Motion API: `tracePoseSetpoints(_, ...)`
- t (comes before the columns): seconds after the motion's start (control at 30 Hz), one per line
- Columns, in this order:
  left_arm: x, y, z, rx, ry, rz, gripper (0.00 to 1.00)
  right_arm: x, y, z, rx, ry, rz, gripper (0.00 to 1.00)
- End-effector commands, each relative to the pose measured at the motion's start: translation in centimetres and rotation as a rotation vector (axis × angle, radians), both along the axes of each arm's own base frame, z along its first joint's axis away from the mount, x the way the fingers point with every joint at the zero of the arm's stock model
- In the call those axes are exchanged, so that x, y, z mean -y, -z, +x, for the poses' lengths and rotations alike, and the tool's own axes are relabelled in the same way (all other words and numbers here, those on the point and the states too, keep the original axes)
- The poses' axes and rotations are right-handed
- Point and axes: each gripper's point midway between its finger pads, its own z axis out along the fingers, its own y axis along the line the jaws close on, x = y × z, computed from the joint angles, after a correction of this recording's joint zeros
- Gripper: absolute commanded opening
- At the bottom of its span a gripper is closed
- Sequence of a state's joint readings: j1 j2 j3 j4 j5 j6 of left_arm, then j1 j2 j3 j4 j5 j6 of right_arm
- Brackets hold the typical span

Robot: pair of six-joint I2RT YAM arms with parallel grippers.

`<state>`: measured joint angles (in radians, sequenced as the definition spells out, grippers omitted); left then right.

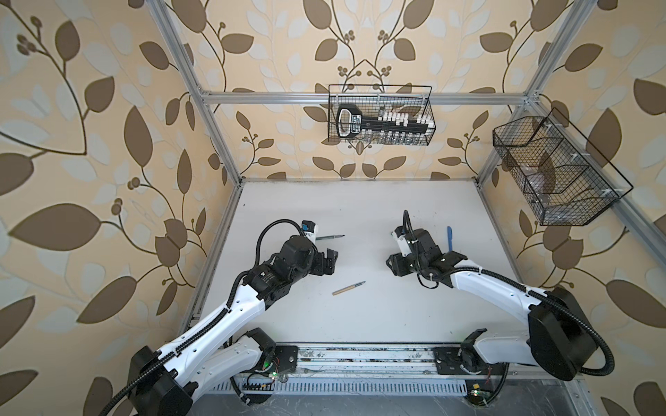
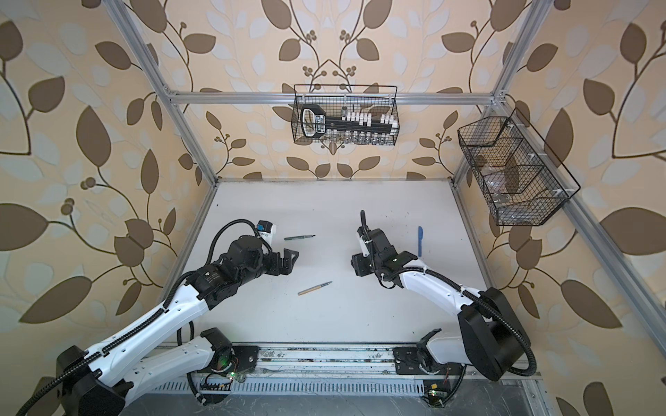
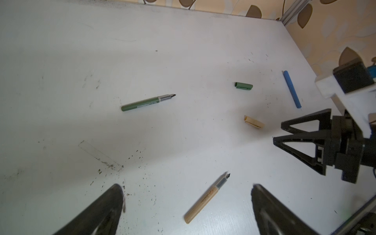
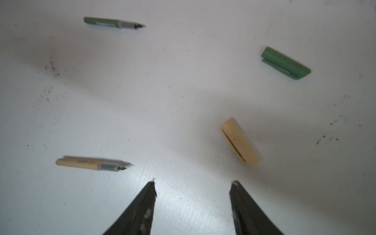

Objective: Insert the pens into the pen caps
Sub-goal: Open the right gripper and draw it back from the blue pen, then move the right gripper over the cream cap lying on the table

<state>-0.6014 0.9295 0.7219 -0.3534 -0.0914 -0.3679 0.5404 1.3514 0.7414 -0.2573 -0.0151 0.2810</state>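
In both top views, three pens lie on the white table: a green pen [image 1: 329, 237] [image 2: 300, 237] at the left, a tan pen [image 1: 349, 288] [image 2: 314, 288] in the middle and a blue pen [image 1: 449, 237] [image 2: 420, 240] at the right. The blue pen's tip does not show. The green cap [image 4: 285, 63] [image 3: 243, 85] and tan cap [image 4: 241, 141] [image 3: 254, 122] lie apart near my right gripper [image 4: 193, 182] [image 1: 393, 266], which is open and empty. The right arm hides both caps in the top views. My left gripper [image 3: 187, 189] [image 1: 333, 261] hangs wide open over the tan pen [image 3: 206, 198].
A wire basket [image 1: 380, 115] with a black tool hangs on the back rail. A second wire basket [image 1: 555, 173] hangs on the right wall. Aluminium frame posts [image 1: 216, 137] stand at the table's corners. The table [image 1: 360, 209] carries dark smudges.
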Motion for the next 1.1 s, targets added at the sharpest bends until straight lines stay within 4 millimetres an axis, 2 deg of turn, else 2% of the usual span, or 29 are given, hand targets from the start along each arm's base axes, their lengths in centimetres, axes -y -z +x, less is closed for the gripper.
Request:
tracePoseSetpoints(0.0,-1.3,1.3,0.0,-0.001,-0.067,0.018,0.99,-0.9,0.4,0.9,-0.010,-0.012,0.073,0.61)
tracePoseSetpoints(0.07,-1.3,1.5,0.0,0.007,-0.064,0.010,0.99,-1.1,0.7,1.3,-0.032,-0.031,0.096,0.61)
tracePoseSetpoints(0.23,-1.7,1.4,-0.2,0.031,-0.082,-0.006,0.99,0.2,1.0,3.2,-0.029,-0.001,0.045,0.61)
tracePoseSetpoints(0.53,-3.0,1.2,-0.6,0.067,-0.121,0.004,0.99,-0.8,2.7,4.9,-0.090,-0.034,0.040,0.61)
tracePoseSetpoints(0.93,-2.7,1.3,-0.3,0.089,-0.104,0.010,0.99,-0.4,4.0,6.3,-0.122,-0.018,0.026,0.61)
tracePoseSetpoints(1.07,-3.1,1.3,0.1,0.103,-0.129,0.024,0.99,-0.8,4.5,6.5,-0.135,-0.030,0.015,0.61)
